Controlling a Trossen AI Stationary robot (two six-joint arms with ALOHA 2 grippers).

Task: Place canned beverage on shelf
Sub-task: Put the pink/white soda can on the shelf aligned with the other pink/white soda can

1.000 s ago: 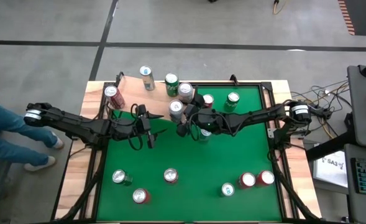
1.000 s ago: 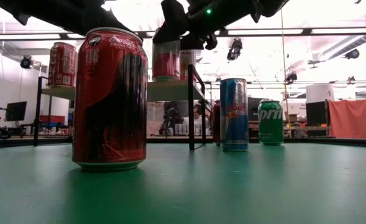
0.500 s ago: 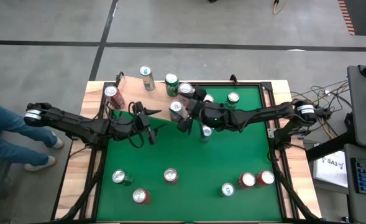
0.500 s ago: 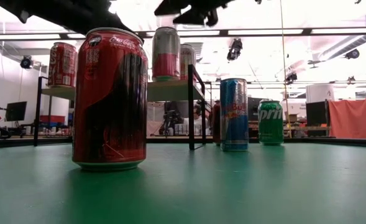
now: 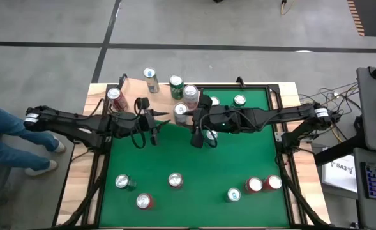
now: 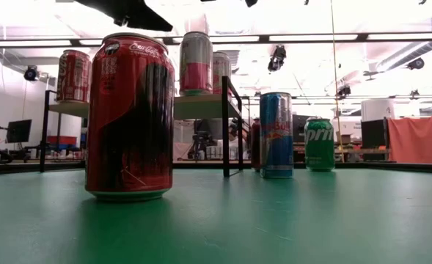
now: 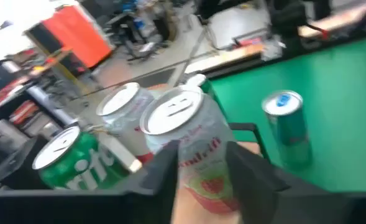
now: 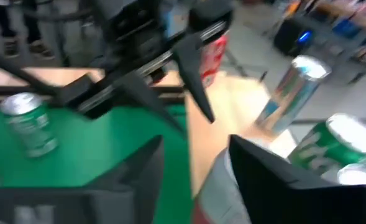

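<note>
cans stand in a bunch on the shelf [image 5: 133,96], the pale wood board at the far left corner of the green table [image 5: 194,166]. the pink and white can [image 5: 181,110] stands up straight at the edge of the board, on the side next to the green. it touches no fingers.

the left gripper [image 5: 153,131] hangs over the table just to the left of that can. its two dark fingers are apart and grip nothing. in the left wrist view the can shows in the gap between them, but farther off. the right gripper [image 5: 197,137] hangs just on the other side of the can and a bit nearer the front of the table. its fingers are apart too. in the right wrist view a blurry bit of a can shows low in the gap, and it is too fuzzy to tell if it touches them.

the can has a shiny silver top with a pull tab. its side is white up high and pink lower down, with a red strawberry on it. in the low view it stands high on the board, above the big red can [image 6: 130,117] in front. a green can [image 7: 68,165] and another silver-topped can [image 7: 122,106] stand close beside it.
</note>
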